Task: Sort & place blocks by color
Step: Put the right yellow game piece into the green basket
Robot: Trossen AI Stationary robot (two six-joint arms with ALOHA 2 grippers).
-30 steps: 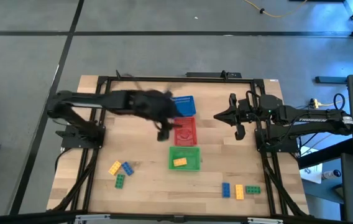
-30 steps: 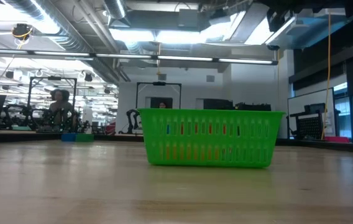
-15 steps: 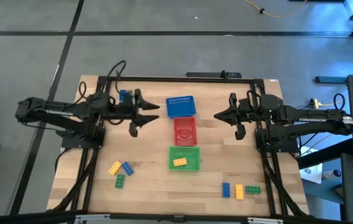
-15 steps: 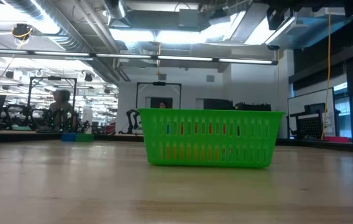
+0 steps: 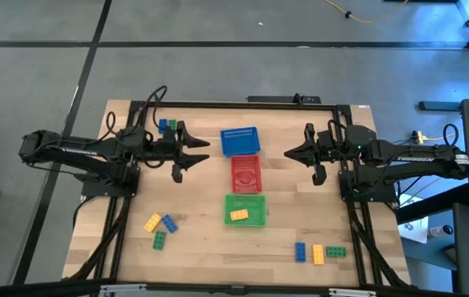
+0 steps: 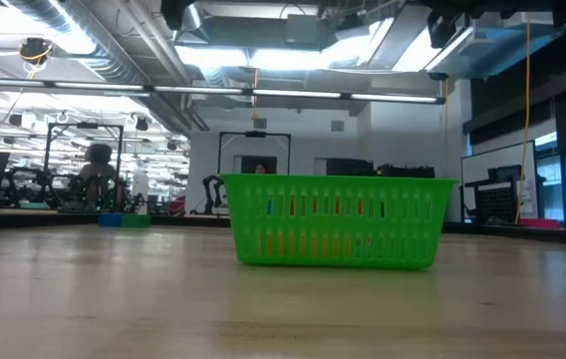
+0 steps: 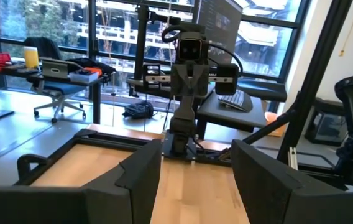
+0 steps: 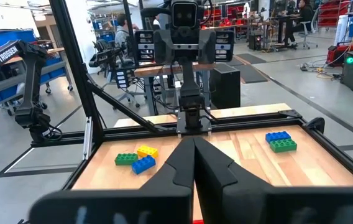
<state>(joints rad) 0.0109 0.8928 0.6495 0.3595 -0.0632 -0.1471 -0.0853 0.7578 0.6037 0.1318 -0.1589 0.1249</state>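
Nine blocks (image 5: 161, 223), three baskets (image 5: 244, 209), two arms (image 5: 78, 149)

Legible text: "TROSSEN" in white on the dark arm (image 8: 16, 52), upper left of right wrist view.

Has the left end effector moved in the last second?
Yes. The left end effector has pulled back from over the red basket, toward the table's left side.

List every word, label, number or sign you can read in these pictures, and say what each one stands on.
"TROSSEN": white letters on the dark arm seen in the right wrist view.
White lettering along the right arm in the high view: too small to read.
White lettering along the left arm in the high view: too small to read.
Baskets and blocks: no text visible.
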